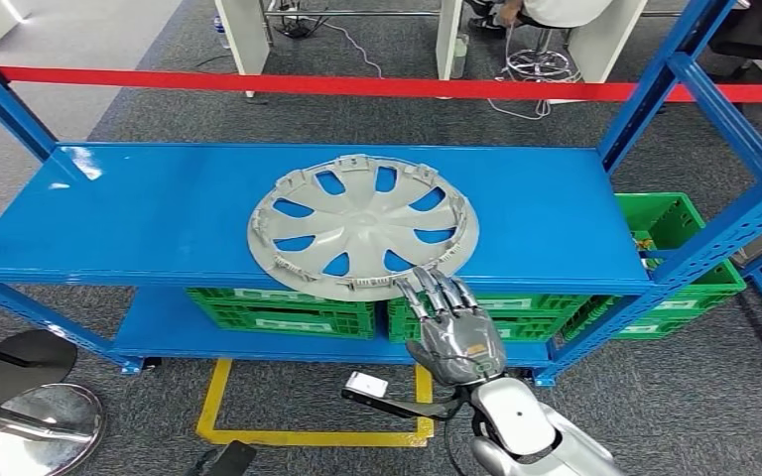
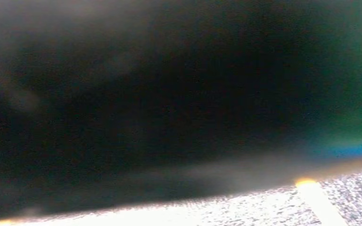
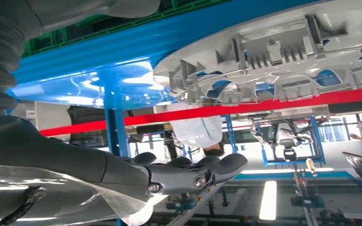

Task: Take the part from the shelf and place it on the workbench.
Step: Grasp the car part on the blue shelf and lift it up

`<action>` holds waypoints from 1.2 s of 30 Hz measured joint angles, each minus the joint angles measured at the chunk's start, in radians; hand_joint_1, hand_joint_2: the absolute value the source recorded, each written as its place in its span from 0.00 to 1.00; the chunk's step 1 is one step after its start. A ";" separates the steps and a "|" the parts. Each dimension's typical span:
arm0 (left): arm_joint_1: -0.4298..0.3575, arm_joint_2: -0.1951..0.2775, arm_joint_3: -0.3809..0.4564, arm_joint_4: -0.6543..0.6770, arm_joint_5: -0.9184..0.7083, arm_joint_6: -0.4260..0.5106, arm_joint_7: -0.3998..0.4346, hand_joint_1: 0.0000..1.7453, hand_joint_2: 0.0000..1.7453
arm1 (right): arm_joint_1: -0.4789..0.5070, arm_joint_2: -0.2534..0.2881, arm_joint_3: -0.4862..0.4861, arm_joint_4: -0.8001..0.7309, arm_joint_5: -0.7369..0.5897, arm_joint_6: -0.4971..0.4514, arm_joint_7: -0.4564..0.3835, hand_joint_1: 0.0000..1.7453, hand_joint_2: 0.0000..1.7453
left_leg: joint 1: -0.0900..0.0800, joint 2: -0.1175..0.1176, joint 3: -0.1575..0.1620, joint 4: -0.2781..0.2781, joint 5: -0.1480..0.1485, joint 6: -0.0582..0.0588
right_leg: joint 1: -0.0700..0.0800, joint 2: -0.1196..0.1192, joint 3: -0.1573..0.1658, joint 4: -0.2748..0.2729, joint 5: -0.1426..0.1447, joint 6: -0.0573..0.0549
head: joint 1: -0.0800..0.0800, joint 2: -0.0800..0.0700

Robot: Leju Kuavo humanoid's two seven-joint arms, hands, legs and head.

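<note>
A grey wheel cover (image 1: 362, 226) lies inside up on the top board of the blue shelf (image 1: 139, 213), its near rim jutting slightly over the front edge. My right hand (image 1: 453, 332) reaches up from below, fingers straight and spread, with the fingertips (image 1: 435, 286) at the cover's near right rim. In the right wrist view the wheel cover (image 3: 283, 56) shows its ribbed rim, and the dark fingers (image 3: 217, 167) of the right hand (image 3: 169, 174) lie apart from it with nothing in them. The left wrist view is a dark blur.
Green crates (image 1: 283, 312) stand on the lower board, and another green crate (image 1: 670, 223) sits right of the shelf. Blue uprights (image 1: 699, 248) frame the right side. Red barrier tape (image 1: 357, 86) runs behind. Yellow floor lines (image 1: 213, 407) and round metal bases (image 1: 30, 416) lie near my feet.
</note>
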 joint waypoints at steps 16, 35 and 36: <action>-0.006 0.000 -0.004 -0.003 0.000 -0.005 0.003 0.00 0.00 | -0.049 0.041 0.013 0.065 0.020 0.038 0.005 0.00 1.00 | 0.000 0.000 0.000 0.000 0.000 0.000 | 0.000 0.000 0.000 0.000 0.000 0.000 | 0.000 0.000; -0.008 -0.033 -0.004 -0.018 0.007 -0.025 0.014 0.00 0.00 | -0.068 0.084 0.066 0.078 -0.009 0.018 -0.021 0.00 1.00 | 0.000 0.000 0.000 0.000 0.000 0.000 | 0.000 0.000 0.000 0.000 0.000 0.000 | 0.000 0.000; -0.008 -0.033 -0.004 -0.019 0.007 -0.026 0.014 0.00 0.00 | -0.068 0.085 0.068 0.078 -0.010 0.018 -0.021 0.00 1.00 | 0.000 0.000 0.000 0.000 0.000 0.000 | 0.000 0.000 0.000 0.000 0.000 0.000 | 0.000 0.000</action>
